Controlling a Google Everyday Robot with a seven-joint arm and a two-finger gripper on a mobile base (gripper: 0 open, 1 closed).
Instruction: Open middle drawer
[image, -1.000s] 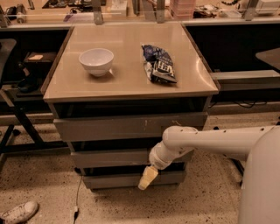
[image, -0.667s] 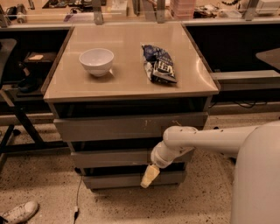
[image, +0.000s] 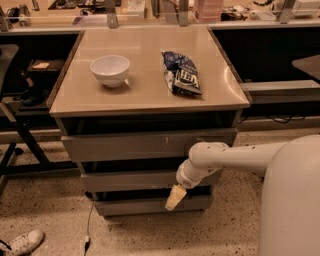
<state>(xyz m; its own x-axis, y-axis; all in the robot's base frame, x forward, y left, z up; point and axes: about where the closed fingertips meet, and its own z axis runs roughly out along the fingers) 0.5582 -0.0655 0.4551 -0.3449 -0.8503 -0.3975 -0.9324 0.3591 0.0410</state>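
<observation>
The middle drawer (image: 130, 180) is the wide, plain grey front between the taller scratched top front (image: 145, 145) and the narrow bottom front (image: 140, 206). A dark gap shows above it, and nothing of its inside is visible. My gripper (image: 174, 198) hangs at the end of the white arm (image: 225, 157), pointing down. It is just below the middle drawer's lower right edge, in front of the gap above the bottom front. It holds nothing that I can see.
On the beige cabinet top (image: 80, 95) stand a white bowl (image: 110, 70) and a dark chip bag (image: 181, 72). My white body (image: 295, 200) fills the lower right. A shoe (image: 22, 243) and a cable (image: 89, 225) lie on the floor at the left. Desks stand behind and to both sides.
My gripper has moved slightly up and to the right, closer to the middle drawer's lower edge. The drawers have not moved.
</observation>
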